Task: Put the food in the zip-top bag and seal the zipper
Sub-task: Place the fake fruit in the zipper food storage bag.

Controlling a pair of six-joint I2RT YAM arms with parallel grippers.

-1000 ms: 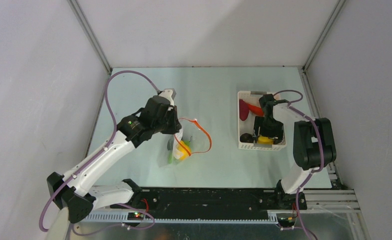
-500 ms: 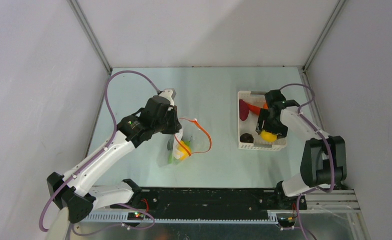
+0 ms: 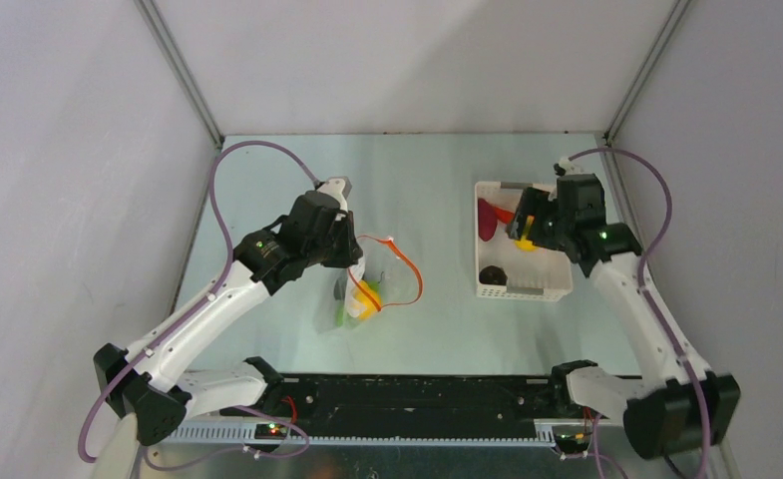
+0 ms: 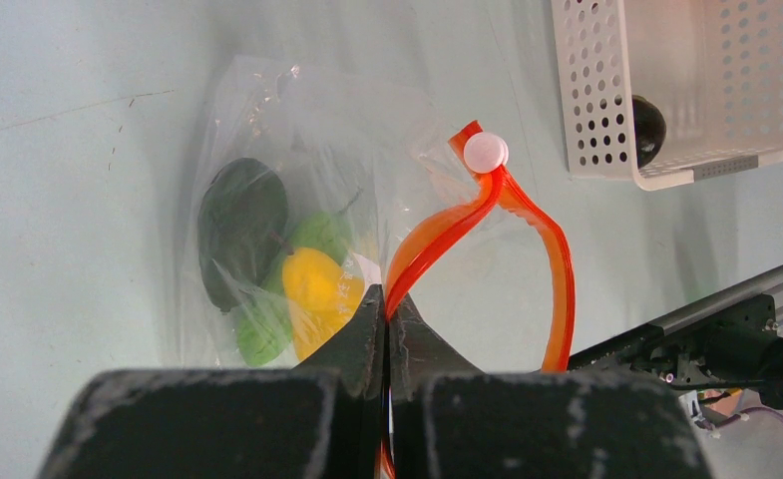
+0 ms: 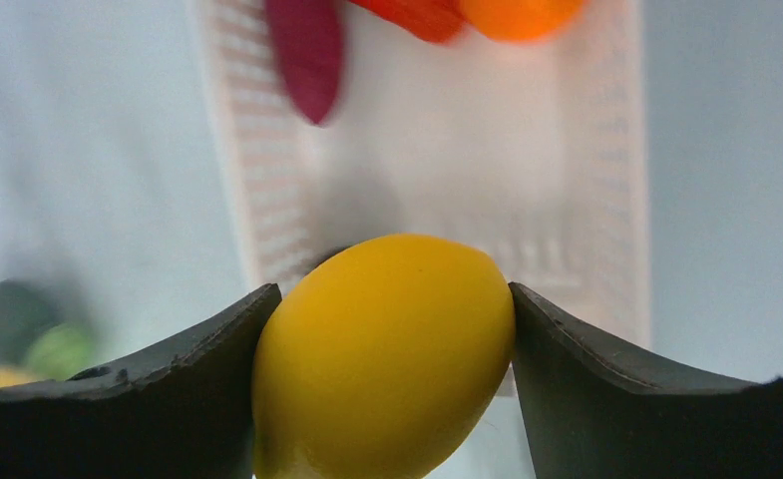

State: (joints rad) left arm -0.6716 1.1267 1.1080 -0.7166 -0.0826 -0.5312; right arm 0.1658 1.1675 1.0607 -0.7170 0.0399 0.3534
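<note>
My left gripper is shut on the orange-red zipper of the clear zip-top bag and holds its mouth up in a loop; the gripper also shows in the top view. In the bag lie a yellow lemon, a dark-green piece and green pieces. My right gripper is shut on a second yellow lemon, held high above the white basket; the lemon also shows in the top view.
The white slotted basket holds a purple piece, a red chili, an orange and a dark round piece. Grey walls enclose the table; a black rail runs along the near edge.
My right gripper has lifted the yellow lemon out of the basket's near end, and the arm has risen and swung back. The left arm and bag have not moved.
</note>
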